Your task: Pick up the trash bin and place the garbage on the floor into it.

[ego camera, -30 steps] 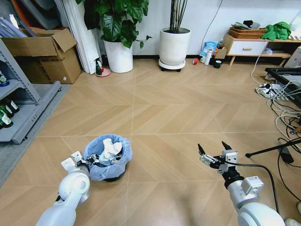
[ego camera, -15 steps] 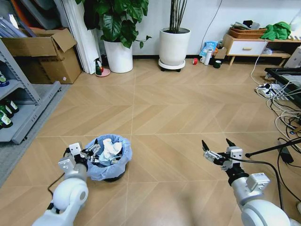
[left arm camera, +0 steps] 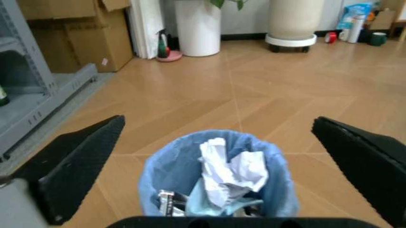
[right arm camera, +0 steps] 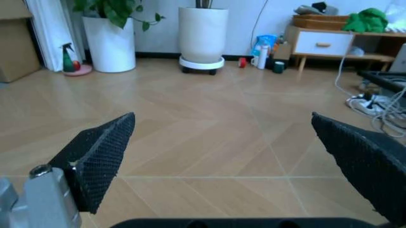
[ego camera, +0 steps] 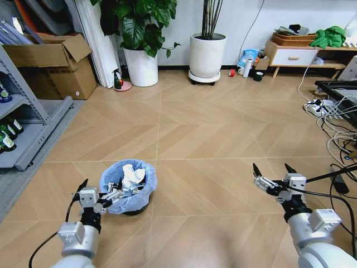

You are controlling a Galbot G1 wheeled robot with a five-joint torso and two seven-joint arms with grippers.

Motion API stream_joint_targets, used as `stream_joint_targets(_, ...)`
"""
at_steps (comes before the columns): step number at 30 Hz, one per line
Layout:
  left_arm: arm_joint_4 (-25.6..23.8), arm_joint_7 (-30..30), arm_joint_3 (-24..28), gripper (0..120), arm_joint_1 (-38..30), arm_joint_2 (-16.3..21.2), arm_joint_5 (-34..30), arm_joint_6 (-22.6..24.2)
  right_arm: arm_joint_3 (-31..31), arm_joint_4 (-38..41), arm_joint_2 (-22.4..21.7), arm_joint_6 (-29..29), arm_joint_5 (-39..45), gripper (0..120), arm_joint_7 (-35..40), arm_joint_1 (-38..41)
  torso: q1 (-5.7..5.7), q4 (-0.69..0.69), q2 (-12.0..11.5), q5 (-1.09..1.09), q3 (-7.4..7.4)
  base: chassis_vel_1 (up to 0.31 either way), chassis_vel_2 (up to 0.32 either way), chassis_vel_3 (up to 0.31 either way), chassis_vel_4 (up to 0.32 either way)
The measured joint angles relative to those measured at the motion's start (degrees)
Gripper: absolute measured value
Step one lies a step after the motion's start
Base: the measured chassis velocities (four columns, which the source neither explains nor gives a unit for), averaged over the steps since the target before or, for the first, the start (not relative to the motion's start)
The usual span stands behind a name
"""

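trash bin (ego camera: 128,187) with paper wads (left arm camera: 228,173) between released left end effector (left arm camera: 219,166) fingers; right end effector (ego camera: 273,176) released

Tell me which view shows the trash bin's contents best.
The left wrist view: the trash bin sits close between the open left gripper's fingers, crumpled paper plain inside. The head view shows it smaller. The right wrist view faces bare floor.
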Motion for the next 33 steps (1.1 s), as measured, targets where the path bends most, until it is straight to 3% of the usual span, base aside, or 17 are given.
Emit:
stream_joint_targets(4, -1.8, 0.6, 1.8, 101, 2.1, -1.6, 2.5, -0.4, 0.1, 2.5, 1.5, 1.2, -2.2, 100, -0.5, -2.4, 0.0, 0.0, 0.0, -0.01, 0.0, 0.0, 0.0, 0.0, 0.0)
stream_joint_targets(15, -3.5, -2.0, 6.5, 100, 4.6, -4.2, 6.2, -0.8, -3.8, 6.3, 3.0, 2.0, -7.4, 100, -0.4, -3.2, 0.0, 0.01, 0.0, -0.01, 0.01, 0.0, 0.0, 0.0, 0.0)
stream_joint_targets(33, -3.5, -2.6, 6.7, 100, 4.3, -4.3, 6.1, -0.5, -4.4, 6.2, 3.0, 1.6, -7.7, 100, 0.2, -3.1, 0.0, 0.0, 0.0, -0.01, 0.01, 0.0, 0.0, 0.0, 0.0)
